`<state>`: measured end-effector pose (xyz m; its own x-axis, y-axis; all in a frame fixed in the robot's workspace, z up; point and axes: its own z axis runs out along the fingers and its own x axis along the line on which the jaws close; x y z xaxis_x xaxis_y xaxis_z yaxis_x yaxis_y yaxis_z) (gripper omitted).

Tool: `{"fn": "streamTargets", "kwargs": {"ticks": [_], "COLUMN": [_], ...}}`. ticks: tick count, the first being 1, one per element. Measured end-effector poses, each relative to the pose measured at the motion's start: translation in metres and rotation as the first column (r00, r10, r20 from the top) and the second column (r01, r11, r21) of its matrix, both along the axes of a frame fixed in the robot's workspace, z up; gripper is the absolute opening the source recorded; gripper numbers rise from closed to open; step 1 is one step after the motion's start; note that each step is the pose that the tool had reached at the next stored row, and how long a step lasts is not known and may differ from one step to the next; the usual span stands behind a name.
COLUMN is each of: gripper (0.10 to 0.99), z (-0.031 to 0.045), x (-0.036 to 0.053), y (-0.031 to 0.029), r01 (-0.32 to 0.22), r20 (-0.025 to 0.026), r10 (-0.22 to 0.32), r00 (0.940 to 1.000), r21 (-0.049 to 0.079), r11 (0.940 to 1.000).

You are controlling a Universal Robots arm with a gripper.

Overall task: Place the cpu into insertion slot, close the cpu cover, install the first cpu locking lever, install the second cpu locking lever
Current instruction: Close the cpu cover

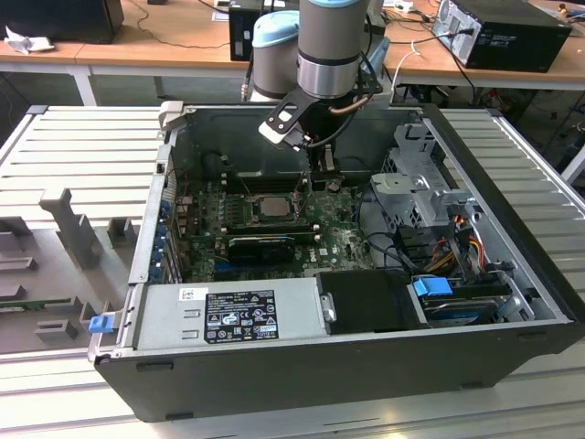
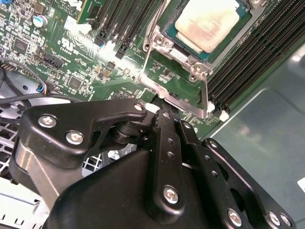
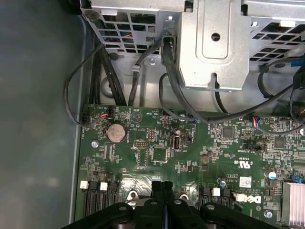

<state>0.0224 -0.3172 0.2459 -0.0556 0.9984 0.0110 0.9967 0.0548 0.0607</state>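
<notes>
Closing the cover, I judged: claw clenched empty, tips just beside the open cover; chip sat in its socket. Wanted a slow, square push on the frame edge.

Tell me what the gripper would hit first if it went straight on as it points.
Most likely the green motherboard just ahead of the shut gripper. In the second wrist view the open cpu cover sits close, and depth is unclear.
</notes>
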Motion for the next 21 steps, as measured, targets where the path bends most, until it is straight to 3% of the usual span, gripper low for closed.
{"fn": "streamTargets", "kwargs": {"ticks": [13, 18, 21], "gripper": [0.106, 0.106, 0.106], "z": [-0.0001, -0.0016, -0.0064], "x": [-0.0133, -0.0273, -0.0331], "y": [0.0000, 0.0001, 0.0000], "r01": [0.000, 0.000, 0.000], "r20": [0.0001, 0.0001, 0.0000], "r10": [0.000, 0.000, 0.000], "r00": [1.0000, 1.0000, 1.0000], "r21": [0.000, 0.001, 0.001], "r11": [1.0000, 1.0000, 1.0000]}}
